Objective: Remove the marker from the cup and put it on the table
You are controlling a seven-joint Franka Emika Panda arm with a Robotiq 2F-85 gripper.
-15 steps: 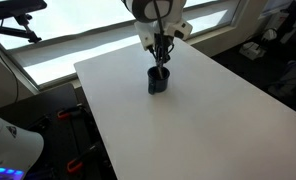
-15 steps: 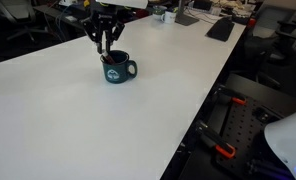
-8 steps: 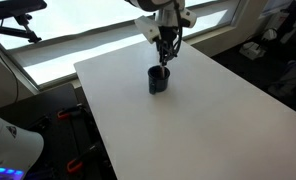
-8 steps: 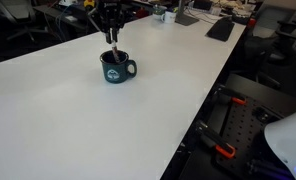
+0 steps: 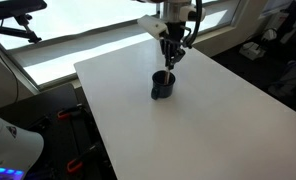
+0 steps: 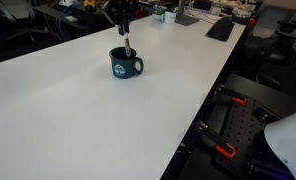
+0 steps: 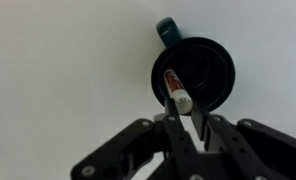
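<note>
The dark teal cup (image 5: pixel 163 87) with a side handle stands on the white table (image 5: pixel 198 130) and shows in both exterior views (image 6: pixel 122 66). My gripper (image 5: pixel 172 52) is above the cup, shut on the top of the thin white marker (image 5: pixel 169 68). The marker hangs down with its lower end still at the cup's mouth (image 6: pixel 127 44). In the wrist view my gripper (image 7: pixel 185 118) pinches the marker (image 7: pixel 175 90), whose reddish band and pale end show over the cup's dark opening (image 7: pixel 203 62). The gripper (image 6: pixel 122 14) is partly cut off at the top edge.
The white table (image 6: pixel 78 120) stretches wide around the cup. A window ledge (image 5: pixel 88 45) runs behind the table's far edge. Office clutter, a keyboard (image 6: pixel 220 28) and chairs lie beyond the table.
My gripper has risen from the cup's rim, lifting the marker most of the way out. The cup has shifted slightly along the table.
</note>
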